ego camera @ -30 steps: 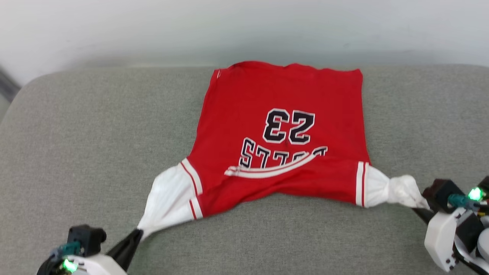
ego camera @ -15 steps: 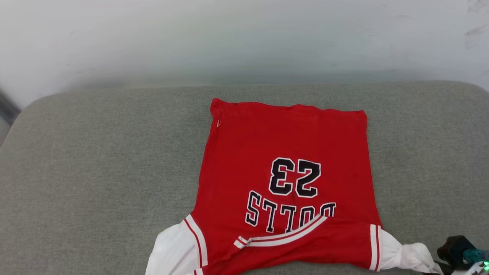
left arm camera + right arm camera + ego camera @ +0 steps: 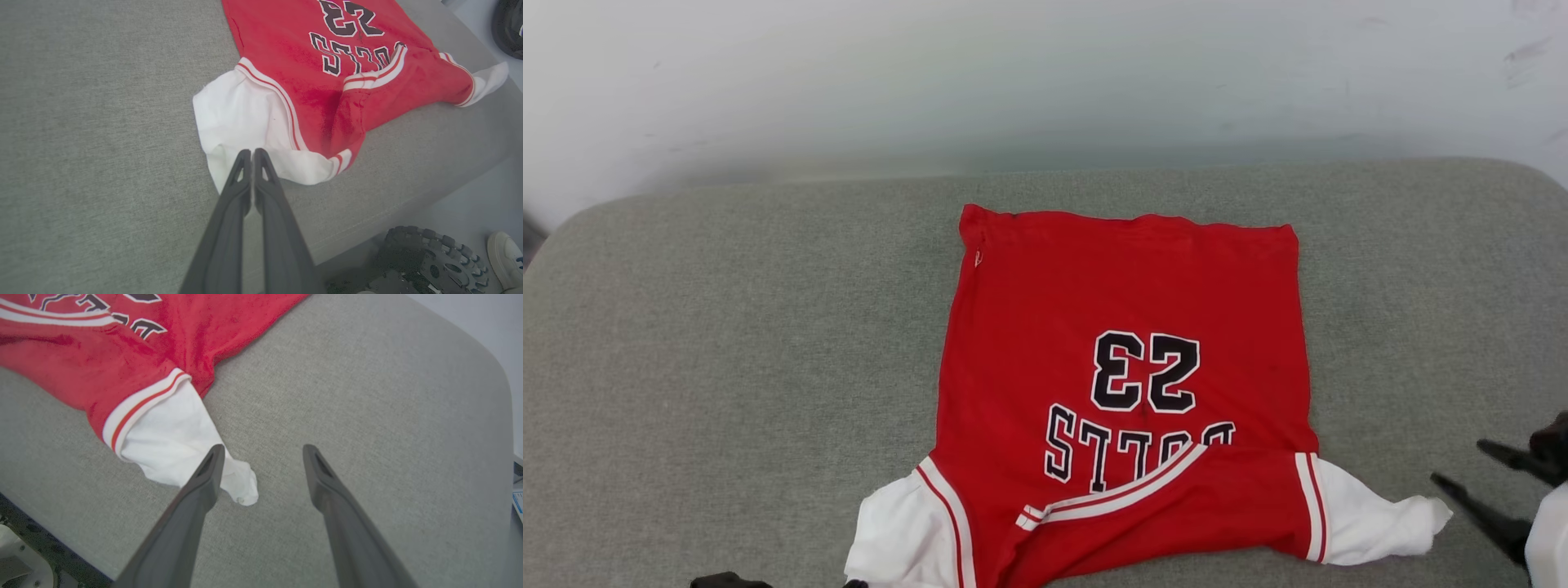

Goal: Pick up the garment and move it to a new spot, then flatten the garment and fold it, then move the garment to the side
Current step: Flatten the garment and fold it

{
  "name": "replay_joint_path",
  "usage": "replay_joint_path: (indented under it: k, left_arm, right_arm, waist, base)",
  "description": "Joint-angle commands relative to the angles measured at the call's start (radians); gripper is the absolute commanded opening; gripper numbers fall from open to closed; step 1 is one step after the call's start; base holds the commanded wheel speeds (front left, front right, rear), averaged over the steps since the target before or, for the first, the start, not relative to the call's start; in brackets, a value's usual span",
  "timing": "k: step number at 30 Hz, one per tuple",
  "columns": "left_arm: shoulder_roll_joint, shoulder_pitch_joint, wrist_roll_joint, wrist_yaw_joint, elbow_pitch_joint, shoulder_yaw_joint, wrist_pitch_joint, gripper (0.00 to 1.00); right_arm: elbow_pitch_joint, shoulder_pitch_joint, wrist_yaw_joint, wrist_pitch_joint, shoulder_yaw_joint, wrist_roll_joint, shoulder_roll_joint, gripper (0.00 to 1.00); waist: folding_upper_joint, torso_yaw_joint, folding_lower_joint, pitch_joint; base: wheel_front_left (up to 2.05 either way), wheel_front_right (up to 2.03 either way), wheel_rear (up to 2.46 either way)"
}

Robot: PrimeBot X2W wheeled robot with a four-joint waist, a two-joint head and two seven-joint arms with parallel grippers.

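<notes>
Left gripper (image 3: 250, 152) first: its two dark fingers are pressed together on the near corner of the left-hand sleeve (image 3: 241, 118), and a fold of that white cloth looks to be nipped between them. Right gripper (image 3: 263, 447) stands spread wide and holds nothing; the crumpled tip of the right-hand sleeve (image 3: 179, 453) lies loose on the cushion (image 3: 367, 416), just beside one finger. That uneven hold is the main risk, as I judge it: any pull from the left arm alone would drag the garment (image 3: 1119, 286) askew and ruck up what lies flat. A careless sweep or closing of the right fingers could also snag the sleeve tip beside them. Both sleeves lie close to the cushion's near edge, so slack cloth could slip over it toward the floor (image 3: 470, 196), where a studded wheel (image 3: 433, 261) and a person's shoe (image 3: 504, 255) sit. Farther in, the striped neck trim is folded across the lettering and the shoulders are bunched — folding now would press those creases in. Beyond that the red body lies smooth, hem away from the robot, right of centre on the grey woven cushion, a soft surface with rounded corners that will likely resist sliding. Behind it rises a plain pale wall (image 3: 1013, 73).
</notes>
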Motion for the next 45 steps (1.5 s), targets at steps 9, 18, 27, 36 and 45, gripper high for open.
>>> replay_joint_path:
  k: [9,18,27,36,45]
  left_arm:
    - [0.012,-0.055,0.058,0.015,-0.112,-0.016,0.026,0.00]
    - [-0.007,-0.160,0.142,-0.007,-0.214,-0.058,0.070,0.00]
    - [-0.041,-0.256,0.188,-0.043,-0.273,-0.085,0.088,0.00]
    - [-0.078,-0.292,0.199,-0.062,-0.272,-0.103,0.076,0.00]
    - [-0.079,-0.293,0.192,-0.070,-0.247,-0.101,0.060,0.00]
  right_arm:
    - [-0.023,-0.190,-0.001,0.270,-0.218,0.180,0.030,1.00]
    - [0.116,-0.498,-0.001,0.666,-0.361,0.079,0.168,1.00]
    - [0.288,-0.694,-0.001,0.894,-0.509,-0.119,0.260,1.00]
    - [0.335,-0.662,-0.001,1.000,-0.604,-0.258,0.293,1.00]
    - [0.305,-0.545,0.001,1.094,-0.659,-0.298,0.341,1.00]
  waist:
    - [-0.0001,0.056,0.0001,0.106]
    - [-0.0001,0.191,0.0001,0.287]
    - [-0.0001,0.315,0.0001,0.419]
    - [-0.0001,0.377,0.0001,0.463]
    - [-0.0001,0.378,0.0001,0.465]
  base:
    - [0.00,0.00,0.00]
    - [0.00,0.00,0.00]
    - [0.00,0.00,0.00]
    - [0.00,0.00,0.00]
    - [0.00,0.00,0.00]
